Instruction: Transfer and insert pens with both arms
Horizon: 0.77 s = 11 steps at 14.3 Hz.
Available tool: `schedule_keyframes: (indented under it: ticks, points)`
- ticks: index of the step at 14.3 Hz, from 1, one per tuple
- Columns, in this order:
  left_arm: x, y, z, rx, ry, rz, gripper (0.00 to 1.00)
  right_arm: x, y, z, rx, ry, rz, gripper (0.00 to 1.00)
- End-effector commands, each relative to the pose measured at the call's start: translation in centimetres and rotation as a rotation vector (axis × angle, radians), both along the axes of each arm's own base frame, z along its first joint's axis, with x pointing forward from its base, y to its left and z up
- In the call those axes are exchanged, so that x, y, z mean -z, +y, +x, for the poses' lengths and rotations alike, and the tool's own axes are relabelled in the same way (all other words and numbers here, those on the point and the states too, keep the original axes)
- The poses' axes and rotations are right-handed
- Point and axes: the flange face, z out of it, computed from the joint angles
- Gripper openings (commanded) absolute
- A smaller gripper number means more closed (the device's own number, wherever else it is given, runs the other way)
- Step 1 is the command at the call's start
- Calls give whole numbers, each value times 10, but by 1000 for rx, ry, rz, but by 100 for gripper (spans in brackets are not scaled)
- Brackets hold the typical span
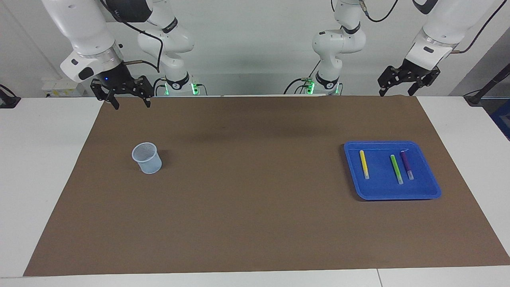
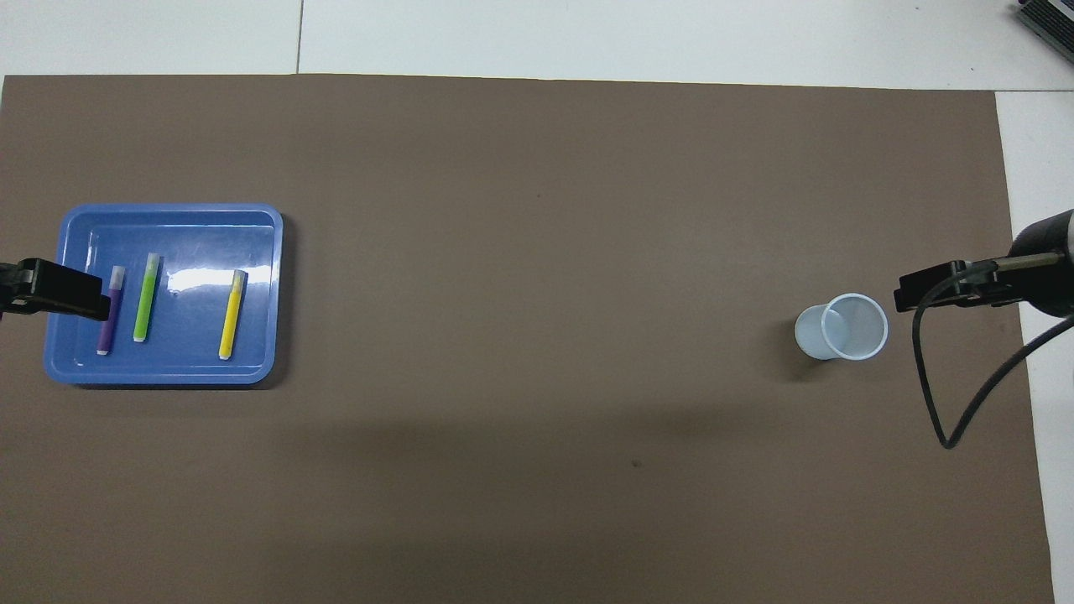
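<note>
the left gripper (image 1: 398, 93) hangs in the air high over the brown mat (image 1: 255, 223), at the left arm's end of the table; its fingers are spread apart and hold nothing. on the mat sits the blue tray (image 1: 432, 187). three pens lie flat in it, side by side and apart from one another, their whitish ends pointing away from the robots: the purple pen (image 1: 407, 164) toward the left arm's end of the table, the light green pen (image 1: 396, 169) just beside it, and the yellow pen (image 1: 364, 164) alone on the side of the tray toward the table's middle.

the right gripper (image 1: 129, 103) hangs high over the mat at the right arm's end, its fingers likewise wide and empty. a pale blue cup (image 1: 147, 158) stands upright on the mat, well apart from the tray. the white table (image 1: 44, 167) shows around the mat.
</note>
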Motion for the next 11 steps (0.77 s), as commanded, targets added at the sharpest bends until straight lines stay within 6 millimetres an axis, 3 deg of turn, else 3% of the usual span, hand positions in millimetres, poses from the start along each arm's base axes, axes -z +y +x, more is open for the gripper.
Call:
schedule_keyframes:
  ticks: [1, 4, 11]
  points:
    - [1, 6, -8, 7, 2, 15, 100, -3, -1, -5, 17, 6, 8, 100]
    - [4, 5, -6, 11, -9, 14, 100, -5, 4, -5, -1, 1, 10, 100]
    - [33, 4, -13, 8, -26, 16, 100, -8, 11, -8, -15, 0, 8, 100]
